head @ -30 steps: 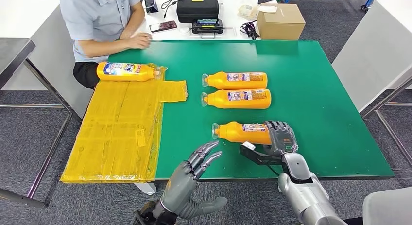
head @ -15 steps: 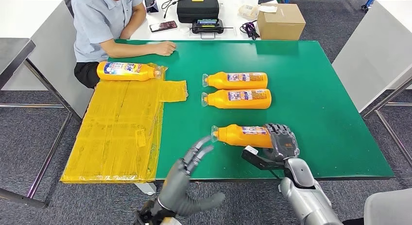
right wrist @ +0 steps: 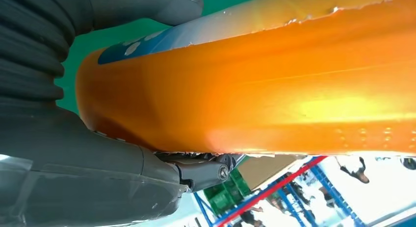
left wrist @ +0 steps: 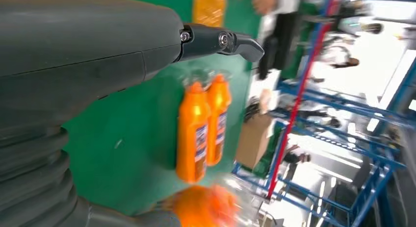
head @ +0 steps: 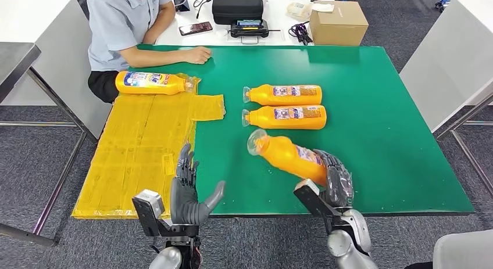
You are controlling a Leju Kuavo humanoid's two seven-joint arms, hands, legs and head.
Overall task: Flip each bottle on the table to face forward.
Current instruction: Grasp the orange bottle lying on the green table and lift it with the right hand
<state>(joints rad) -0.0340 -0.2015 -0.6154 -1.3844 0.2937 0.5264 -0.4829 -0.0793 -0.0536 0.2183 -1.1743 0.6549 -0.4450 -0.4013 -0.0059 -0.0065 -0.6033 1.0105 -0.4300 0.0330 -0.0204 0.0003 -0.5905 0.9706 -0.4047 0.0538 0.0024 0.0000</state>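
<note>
— Right robot hand [head: 336, 182]?
— Mine's gripping the near bottle [head: 288, 155] by its base, cap end tilted up off the green worktop [head: 383, 135].
— Left robot hand [head: 187, 187]?
— Empty, fingers apart, at the front edge.
— Others?
— Two bottles [head: 283, 106] lying side by side mid-worktop; a fourth bottle [head: 150, 83] on the yellow sheet [head: 139, 158].

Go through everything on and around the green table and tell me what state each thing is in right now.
Right hand: grips the base end of the held bottle.
Held bottle: tilted, cap end raised off the green table.
Two middle bottles: lying side by side, labels up.
Bottle on the yellow sheet: lying on its side.
Left hand: holds nothing, fingers apart.
Black case: closed.
Cardboard box: closed.
</note>
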